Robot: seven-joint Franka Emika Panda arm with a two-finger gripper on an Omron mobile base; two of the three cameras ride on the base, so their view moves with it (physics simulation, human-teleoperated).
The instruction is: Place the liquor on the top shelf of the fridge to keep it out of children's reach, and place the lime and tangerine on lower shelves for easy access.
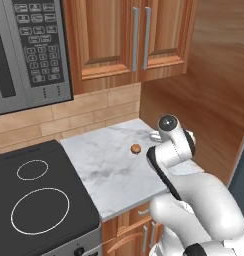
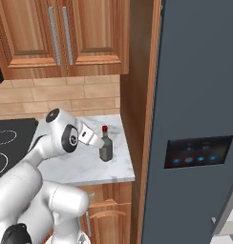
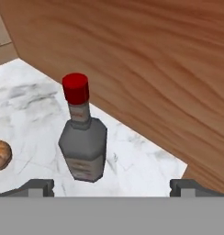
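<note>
Grey-tinted glass liquor bottle [image 3: 82, 137] with a narrow neck, red cap and pale label stands upright on the white marble counter [image 1: 101, 165], near the brown wooden side panel [image 3: 146, 78]. Its label print is too small to read. My two-finger gripper [image 3: 111, 186] hangs just in front of it, fingertips [image 3: 38, 187] spread wide and holding nothing. A small round orange-brown tangerine [image 1: 136, 148] lies on the same counter, apart from the bottle. The tall dark grey fridge [image 2: 195, 95] beside the panel carries a black display of blue lights [image 2: 197, 151].
</note>
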